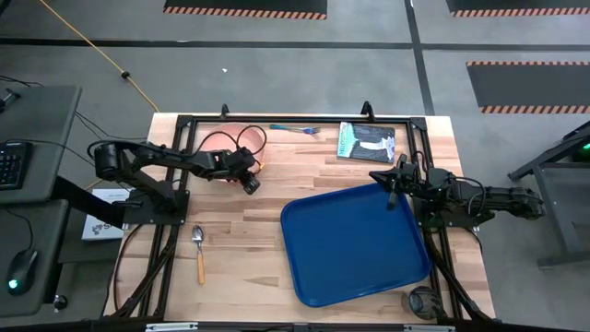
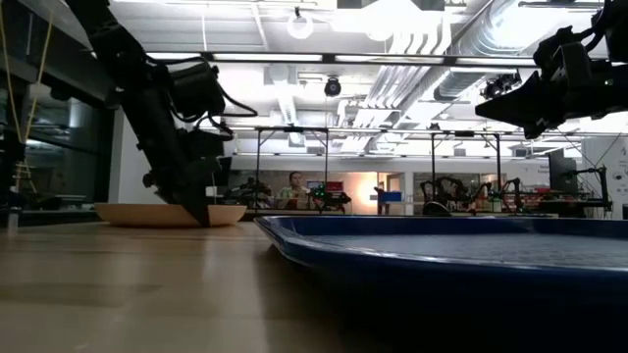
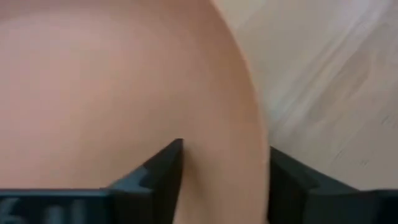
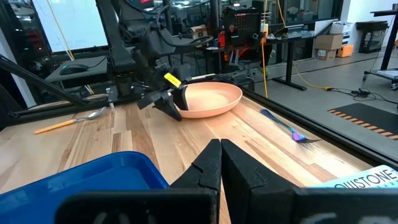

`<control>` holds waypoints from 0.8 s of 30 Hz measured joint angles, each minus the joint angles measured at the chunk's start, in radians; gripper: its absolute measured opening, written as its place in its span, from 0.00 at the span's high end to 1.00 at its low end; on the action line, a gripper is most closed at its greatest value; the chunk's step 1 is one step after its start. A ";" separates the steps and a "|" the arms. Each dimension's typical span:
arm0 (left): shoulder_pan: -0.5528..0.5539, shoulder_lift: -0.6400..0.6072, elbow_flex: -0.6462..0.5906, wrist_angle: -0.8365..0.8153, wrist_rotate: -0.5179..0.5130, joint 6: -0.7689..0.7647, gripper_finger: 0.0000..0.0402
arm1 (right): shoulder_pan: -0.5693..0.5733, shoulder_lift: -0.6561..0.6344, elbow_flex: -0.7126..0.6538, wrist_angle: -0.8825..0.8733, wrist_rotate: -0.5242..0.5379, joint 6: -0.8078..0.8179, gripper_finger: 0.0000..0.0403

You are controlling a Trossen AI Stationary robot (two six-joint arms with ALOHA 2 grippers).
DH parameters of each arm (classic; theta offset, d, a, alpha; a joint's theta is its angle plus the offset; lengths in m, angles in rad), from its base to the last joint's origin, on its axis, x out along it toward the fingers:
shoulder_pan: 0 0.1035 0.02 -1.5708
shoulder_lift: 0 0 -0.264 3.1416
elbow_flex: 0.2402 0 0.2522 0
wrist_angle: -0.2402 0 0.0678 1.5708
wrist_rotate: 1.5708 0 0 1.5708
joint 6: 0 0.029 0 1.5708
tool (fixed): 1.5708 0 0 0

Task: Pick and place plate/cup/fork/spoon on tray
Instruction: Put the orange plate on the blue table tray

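The peach-orange plate (image 1: 219, 141) lies on the table at the far left and also shows in the right wrist view (image 4: 211, 99). My left gripper (image 1: 251, 181) is open at the plate's near-right rim (image 3: 249, 124), one finger over the inside and one outside. The fork (image 1: 295, 129) lies by the far edge. The spoon (image 1: 199, 249) lies at the near left. The blue tray (image 1: 355, 242) lies flat right of centre. My right gripper (image 1: 392, 180) is shut and empty, above the tray's far right corner. My left gripper comes slanting down from the table's left. One finger (image 3: 165, 171) is over the plate's inside and the other (image 3: 292, 183) is outside its rim. I cannot tell whether they touch it. The plate rests flat on the table (image 2: 167, 214).
A dark book (image 1: 366, 143) lies by the far edge, right of the fork. A small grey round object (image 1: 424, 300) sits by the tray's near right corner. Bare wood lies between the plate and the tray. Black frame rails run along the table's sides.
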 joint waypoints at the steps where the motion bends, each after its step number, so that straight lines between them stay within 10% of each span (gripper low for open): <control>1: -0.003 0.001 0.001 0.001 0.001 0.005 0.70 | 0.000 0.000 0.000 0.000 0.000 0.000 0.99; 6: -0.043 -0.008 0.016 -0.031 -0.082 0.066 0.96 | 0.000 0.000 0.000 0.000 0.000 0.000 0.99; 24: -0.494 -0.059 0.379 -0.048 -0.216 0.582 0.99 | 0.000 0.000 0.000 0.000 0.000 0.000 0.99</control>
